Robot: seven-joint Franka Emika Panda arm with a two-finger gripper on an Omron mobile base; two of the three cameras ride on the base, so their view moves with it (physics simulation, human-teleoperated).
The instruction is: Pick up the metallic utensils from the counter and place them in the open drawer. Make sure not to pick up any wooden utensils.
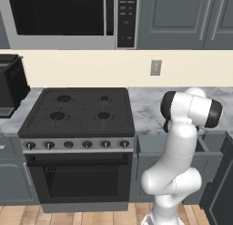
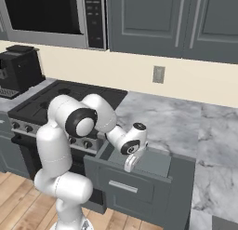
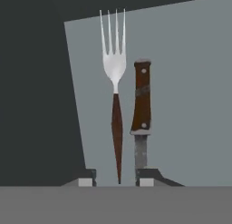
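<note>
Looking from the left base view first: finds the open drawer (image 1: 148,146) pulled out just beside the black stove (image 1: 77,111), under the edge of the marble counter (image 1: 145,105). Finds the white arm (image 1: 182,142) standing straight in front of that drawer and covering most of its box. Notes a microwave (image 1: 59,19) above the stove and a wall outlet (image 1: 155,67) above the drawer.

Turning to the right base view: shows the gripper (image 2: 130,165) pointed down into the open drawer (image 2: 155,163), close above its floor and behind its flat front. Cannot tell from here how far the fingers are parted. Places the counter (image 2: 176,122) behind and beside the drawer, the stove (image 2: 69,95) on the drawer's other side behind the arm, and a black coffee machine (image 2: 18,66) beyond the stove, well apart from the drawer.

Ending with the hand view: shows the gripper (image 3: 115,181) with fingers (image 3: 85,181) parted a little, clamping nothing. Shows both metallic utensils lying flat on the drawer's grey floor, side by side and just apart: a fork (image 3: 115,66) with its brown handle end between the fingertips but touching neither, and a knife (image 3: 141,100) with its blade end reaching the other fingertip. Cannot tell whether blade and fingertip touch.
</note>
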